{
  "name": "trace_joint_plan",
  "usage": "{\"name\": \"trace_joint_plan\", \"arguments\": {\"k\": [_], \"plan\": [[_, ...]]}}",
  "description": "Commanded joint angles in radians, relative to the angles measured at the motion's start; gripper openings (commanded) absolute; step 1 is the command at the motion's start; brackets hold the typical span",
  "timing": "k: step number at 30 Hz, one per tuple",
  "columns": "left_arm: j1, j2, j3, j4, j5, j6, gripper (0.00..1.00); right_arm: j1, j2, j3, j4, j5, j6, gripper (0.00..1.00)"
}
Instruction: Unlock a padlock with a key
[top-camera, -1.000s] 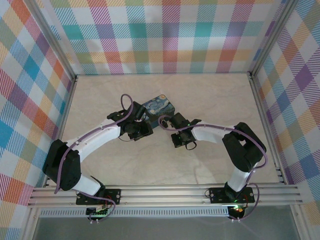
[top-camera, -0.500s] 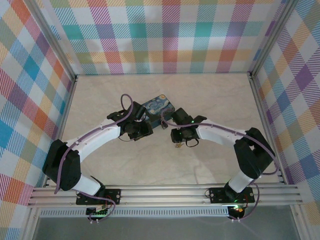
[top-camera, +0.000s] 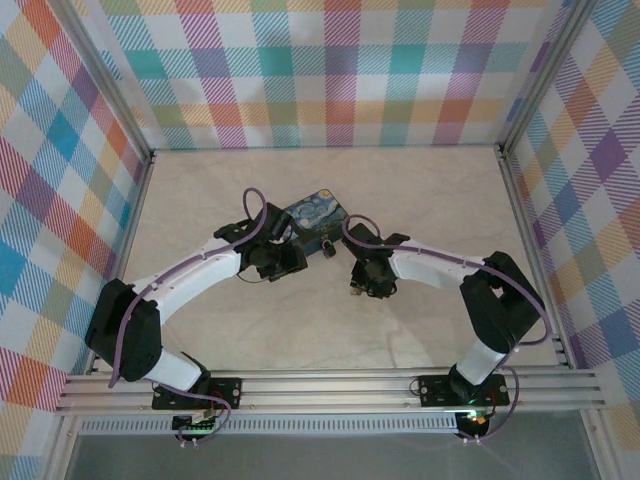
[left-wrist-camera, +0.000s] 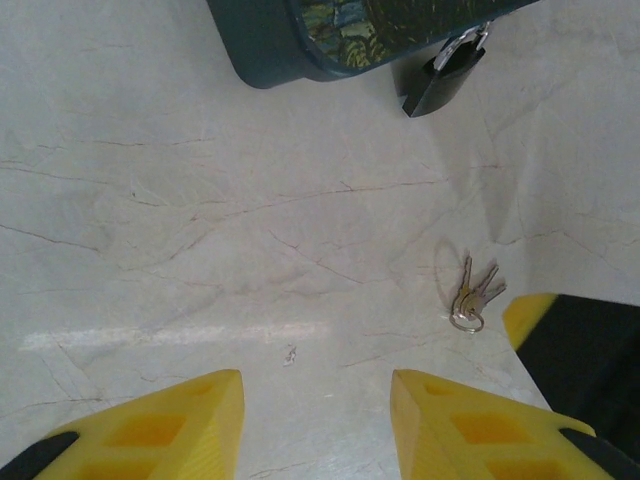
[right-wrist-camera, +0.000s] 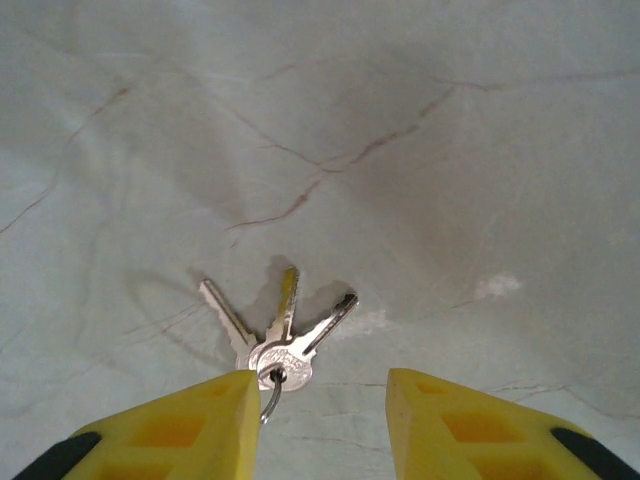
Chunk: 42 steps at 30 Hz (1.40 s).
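Left gripper hangs just beside the painted tin in the top view. The padlock sits at the tin's near corner, and the right gripper is low over the table, a little apart.

From the left wrist, the yellow fingers stand spread with nothing between them. The padlock hangs at the tin's edge, its shackle apparently closed, and the keys lie flat on the table.

From the right wrist, the right gripper is spread too and grips nothing. The keys, three on a ring, lie with the ring just at one finger's tip.

By my judgement nothing is done yet: a key must be picked up, inserted and turned.
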Motion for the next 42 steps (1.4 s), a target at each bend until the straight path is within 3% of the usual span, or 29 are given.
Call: {"name": "trace_joint_plan", "arguments": {"k": [1, 10, 21, 26, 31, 42], "plan": [[0.008, -0.010, -0.004, -0.005, 0.012, 0.030, 0.43, 0.001, 0.042, -0.002, 0.019, -0.025, 0.183, 0.39], [0.026, -0.035, -0.017, -0.023, 0.003, 0.047, 0.43, 0.002, 0.118, -0.014, 0.091, -0.093, 0.253, 0.36], [0.035, -0.041, -0.012, -0.029, 0.005, 0.047, 0.43, -0.026, 0.116, -0.024, 0.076, -0.061, 0.191, 0.15], [0.035, -0.042, -0.007, -0.031, 0.001, 0.042, 0.43, -0.033, 0.097, 0.009, 0.083, -0.025, 0.043, 0.05], [0.035, -0.050, 0.000, -0.045, -0.008, 0.040, 0.43, -0.033, 0.031, -0.025, 0.220, -0.081, -0.175, 0.04], [0.035, -0.042, 0.023, -0.055, 0.011, 0.038, 0.43, -0.035, -0.114, -0.094, 0.295, -0.142, -0.547, 0.00]]}}
